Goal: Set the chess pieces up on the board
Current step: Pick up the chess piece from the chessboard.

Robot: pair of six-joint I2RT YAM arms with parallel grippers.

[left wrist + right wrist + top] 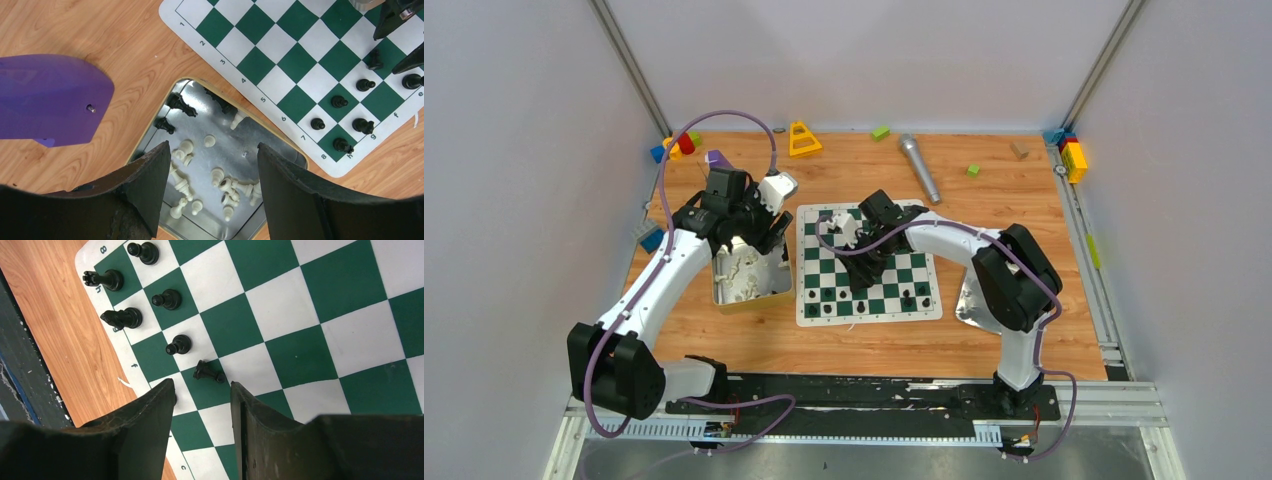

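Wooden table (1044, 330) carries the board (824, 270) with a few black pieces (178, 345) standing and a toppled pawn (209, 372), while cream pieces (220, 180) wait in the metal tray (202, 112) beneath spread left fingers (147, 180), right fingers (150, 425) parted and empty.

The board (869, 262) is checked dark green and white, with a white border. Black pieces (178, 344) show at the upper left of the right wrist view. Cream pieces (220, 175) fill a silvery tray (200, 115). The table (75, 25) is orange-brown wood grain.
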